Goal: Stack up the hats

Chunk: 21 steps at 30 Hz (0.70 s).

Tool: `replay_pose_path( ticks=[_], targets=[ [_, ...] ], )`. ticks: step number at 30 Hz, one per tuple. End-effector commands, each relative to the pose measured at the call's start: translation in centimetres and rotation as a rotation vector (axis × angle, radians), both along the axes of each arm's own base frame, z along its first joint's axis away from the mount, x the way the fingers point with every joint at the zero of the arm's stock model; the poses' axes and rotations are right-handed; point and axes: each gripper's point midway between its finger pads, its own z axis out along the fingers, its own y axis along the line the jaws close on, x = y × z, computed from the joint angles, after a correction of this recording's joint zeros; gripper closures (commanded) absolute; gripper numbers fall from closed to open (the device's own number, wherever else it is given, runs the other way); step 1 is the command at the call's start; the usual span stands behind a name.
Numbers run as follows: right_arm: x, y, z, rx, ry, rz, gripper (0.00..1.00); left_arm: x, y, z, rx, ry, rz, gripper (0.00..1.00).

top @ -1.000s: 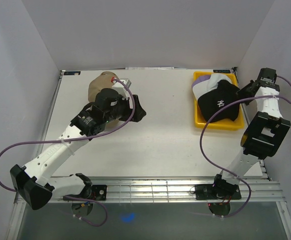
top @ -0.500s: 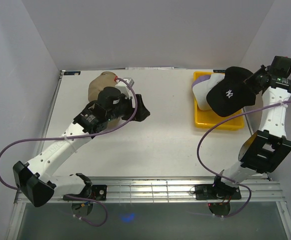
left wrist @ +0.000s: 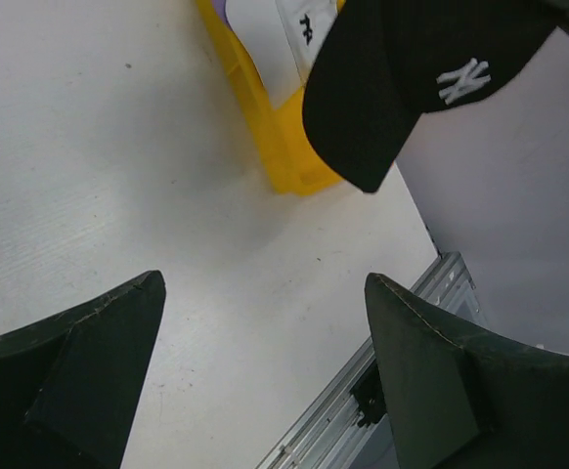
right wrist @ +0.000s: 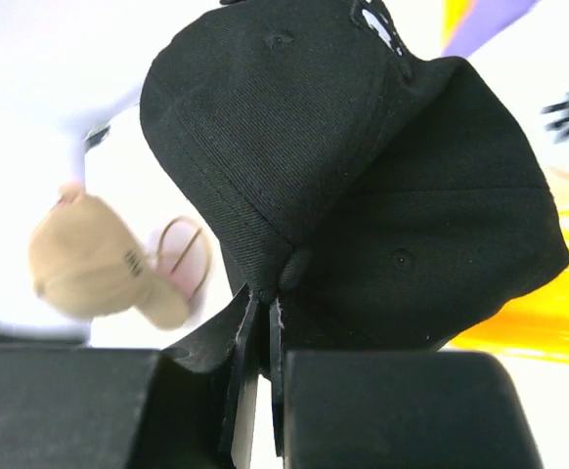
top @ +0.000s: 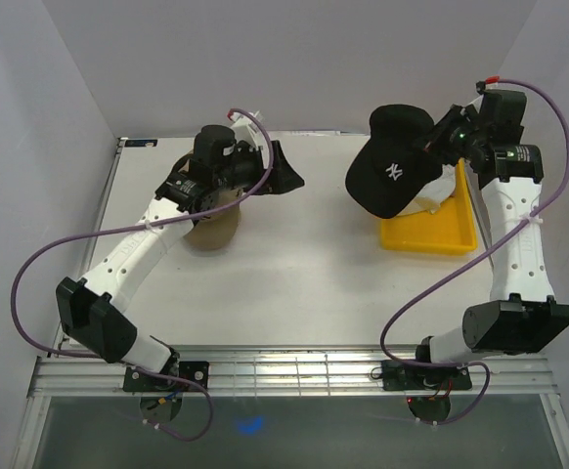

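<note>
- The tan cap [top: 209, 233] is lying on the table's left half, partly under the left arm's forearm; its brim direction is too covered from above to tell; I am judging it the base of the stack.
- The yellow tray [top: 431, 234] is sitting well apart on the right side; the white cap [left wrist: 283, 29] is resting in it with a purple edge [left wrist: 220, 8] showing at its far end.
- The right gripper [top: 443, 140] is pinching the rear rim of the black cap [top: 392, 166], jaws clamped together on the fabric; the cap is hanging in the air over the tray's far-left corner.
- Its long axis is running from the jaws down toward the near left, white logo and brim pointing away from the gripper, toward the tan cap.
- The coming move is looking like a carry leftward across the bare table; the right arm is the one doing it.
- The left gripper [top: 277, 176] is hovering beyond the tan cap, jaws spread wide and holding nothing, facing the tray.
</note>
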Motion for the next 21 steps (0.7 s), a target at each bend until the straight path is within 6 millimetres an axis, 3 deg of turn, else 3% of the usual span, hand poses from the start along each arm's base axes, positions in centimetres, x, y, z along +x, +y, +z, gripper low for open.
replay_pose_path(
  ticks=[1, 2, 3, 4, 10, 21],
  targets=[
    [-2.3, 4.3, 3.3, 0.024, -0.099, 0.117, 0.92, 1.2, 1.6, 3.2, -0.127, -0.018, -0.048, 0.07],
    [-2.7, 5.1, 3.3, 0.031, -0.102, 0.139, 0.92, 2.0, 2.4, 3.2, -0.146, -0.011, -0.044, 0.06],
    [-3.1, 5.8, 3.6, 0.045, -0.106, 0.155, 0.92, 1.6, 2.0, 3.9, -0.196, -0.008, -0.093, 0.06],
    [-3.5, 7.1, 3.8, 0.054, -0.114, 0.19, 0.92, 1.7, 2.0, 3.2, -0.21, 0.013, -0.107, 0.06],
    [-5.1, 11.5, 4.5, 0.082, -0.122, 0.287, 0.92, 1.1, 1.0, 3.4, -0.334, 0.052, -0.195, 0.07],
    [-5.7, 16.1, 5.9, 0.144, -0.137, 0.375, 0.92, 0.5, 0.4, 1.7, -0.354, 0.097, -0.195, 0.11]
  ],
)
